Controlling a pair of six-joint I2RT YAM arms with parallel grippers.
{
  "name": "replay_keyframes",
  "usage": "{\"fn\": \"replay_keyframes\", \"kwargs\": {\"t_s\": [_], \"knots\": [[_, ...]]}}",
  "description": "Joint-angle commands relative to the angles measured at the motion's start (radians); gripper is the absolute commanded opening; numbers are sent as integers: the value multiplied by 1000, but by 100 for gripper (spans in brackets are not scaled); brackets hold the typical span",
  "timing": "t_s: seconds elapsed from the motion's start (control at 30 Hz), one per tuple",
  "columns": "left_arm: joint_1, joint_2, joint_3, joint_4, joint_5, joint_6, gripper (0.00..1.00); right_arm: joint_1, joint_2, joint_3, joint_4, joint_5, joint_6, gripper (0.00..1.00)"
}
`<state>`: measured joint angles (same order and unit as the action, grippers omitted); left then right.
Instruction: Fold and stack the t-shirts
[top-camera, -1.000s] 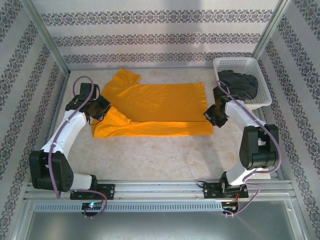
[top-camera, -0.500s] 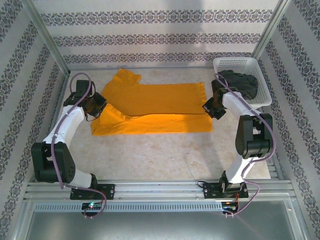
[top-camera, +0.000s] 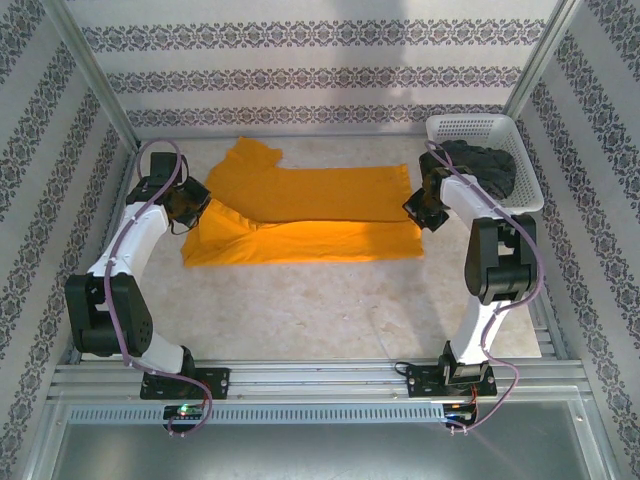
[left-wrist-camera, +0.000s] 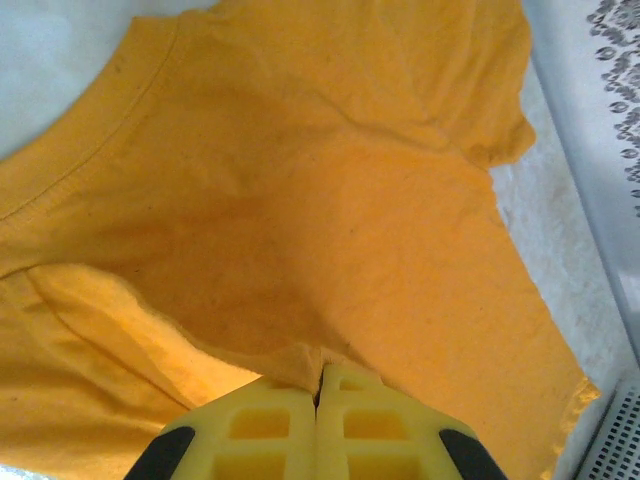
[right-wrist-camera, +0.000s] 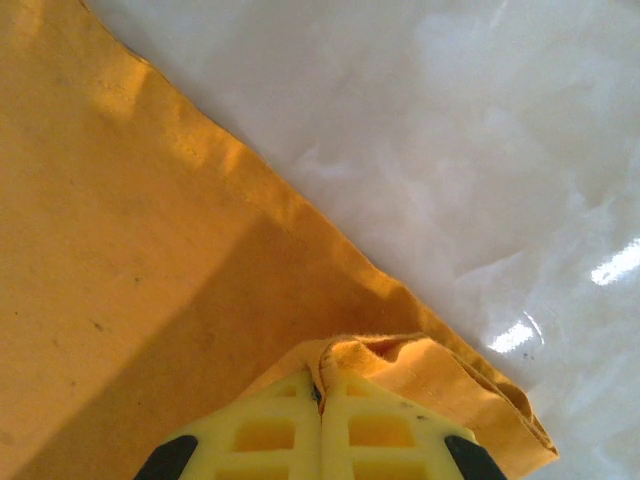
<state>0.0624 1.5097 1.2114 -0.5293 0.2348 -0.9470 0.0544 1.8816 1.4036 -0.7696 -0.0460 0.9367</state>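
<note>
Counter (top-camera: 320, 300): pale and marbled, walled in with patterned panels on three sides. Its near half was bare.

Orange-yellow t-shirt (top-camera: 310, 215): the largest item on it. It lay across the far half of the counter with its length running from the left edge towards the right edge. One sleeve stuck out towards the far left corner. The near strip of the shirt formed a separate, brighter band, set off by a shadowed crease along its whole length. The cloth was mostly flat, with some bunching at the left end.

Left arm (top-camera: 130, 250): reached up along the left edge to the shirt's left end.

Right arm (top-camera: 495, 260): reached up along the right edge to the shirt's right end, just beside the basket.

Basket (top-camera: 475, 124): white lattice plastic, in the far right corner, clear of the orange cloth.

Dark grey t-shirt (top-camera: 480, 168): crumpled in a heap inside the basket, unfolded.

Left jaws: closed tight on the orange-yellow t-shirt. The left wrist view showed the two yellow fingers pressed together with a pinch of cloth between their tips, and the cloth pulled up into a ridge there.

Right jaws: likewise closed on the orange-yellow t-shirt. The right wrist view showed them pinching a doubled fold of the hem at the shirt's corner, with bare counter beyond it.
</note>
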Motion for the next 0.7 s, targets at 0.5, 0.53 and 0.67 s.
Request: {"fn": "replay_keyframes", "kwargs": {"t_s": [0.5, 0.53, 0.67], "knots": [[50, 185, 101, 61, 24, 84, 20, -20, 167, 199, -38, -83, -111, 24], [52, 183, 106, 49, 25, 91, 33, -21, 158, 201, -38, -90, -123, 29], [73, 120, 75, -25, 14, 128, 64, -21, 47, 141, -27, -77, -166, 42]]}}
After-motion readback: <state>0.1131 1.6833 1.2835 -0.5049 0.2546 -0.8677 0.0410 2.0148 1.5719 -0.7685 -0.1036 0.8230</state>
